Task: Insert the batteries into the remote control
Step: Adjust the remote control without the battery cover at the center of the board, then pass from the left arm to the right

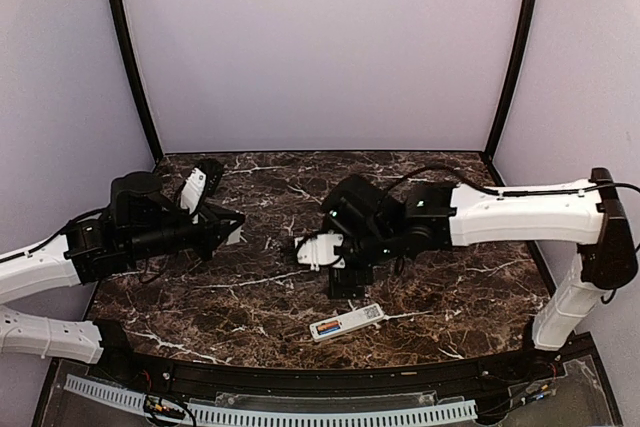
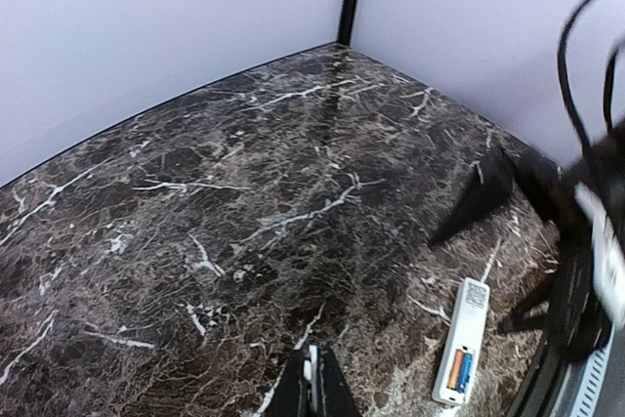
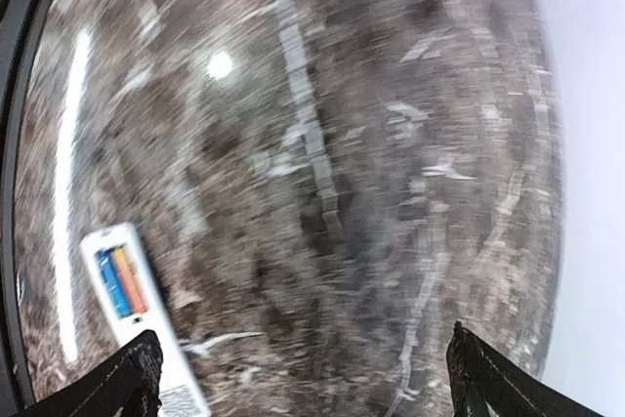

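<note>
You had both batteries [image 3: 122, 281] seated side by side in the remote control [image 1: 347, 322] lying near the table's [image 1: 250, 297] front edge, your right gripper [image 3: 303, 378] spread wide above it, left gripper [image 2: 312, 388] holding the battery cover, so closing the compartment probably came next.

Nothing here can be read; the label on the back of the remote control [image 1: 346, 322] is too small and blurred.

Remote control [image 2: 462, 354] with 2 batteries [image 2: 460, 370]
</note>
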